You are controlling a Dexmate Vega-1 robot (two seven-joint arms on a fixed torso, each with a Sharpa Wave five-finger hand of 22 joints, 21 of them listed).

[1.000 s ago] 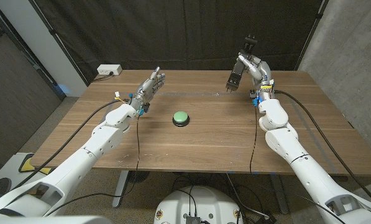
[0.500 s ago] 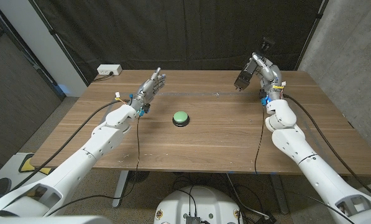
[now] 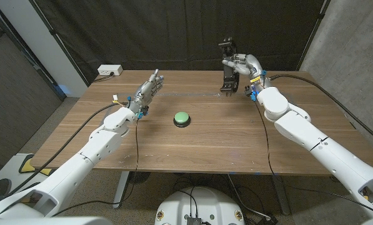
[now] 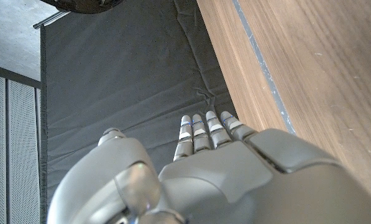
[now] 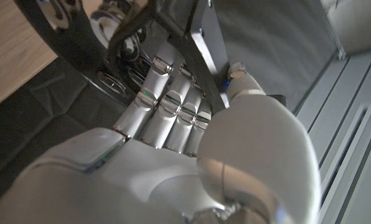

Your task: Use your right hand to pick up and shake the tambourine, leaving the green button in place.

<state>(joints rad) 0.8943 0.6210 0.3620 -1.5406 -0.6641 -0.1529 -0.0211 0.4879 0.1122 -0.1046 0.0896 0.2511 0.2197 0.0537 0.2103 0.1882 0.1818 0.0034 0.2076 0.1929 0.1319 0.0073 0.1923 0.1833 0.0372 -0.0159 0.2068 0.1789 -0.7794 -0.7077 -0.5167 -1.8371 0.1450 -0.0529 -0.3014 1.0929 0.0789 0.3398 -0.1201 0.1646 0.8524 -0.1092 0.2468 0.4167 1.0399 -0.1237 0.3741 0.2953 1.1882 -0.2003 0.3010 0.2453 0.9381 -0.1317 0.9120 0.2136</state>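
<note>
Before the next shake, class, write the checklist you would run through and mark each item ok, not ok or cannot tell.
1. Right hand grips the tambourine: ok, fingers wrap its frame in the right wrist view.
2. Tambourine lifted off the table: ok.
3. Green button left on the table: ok.
4. Left hand away from the button: ok.
5. How firmly the tambourine is held: cannot tell.
</note>
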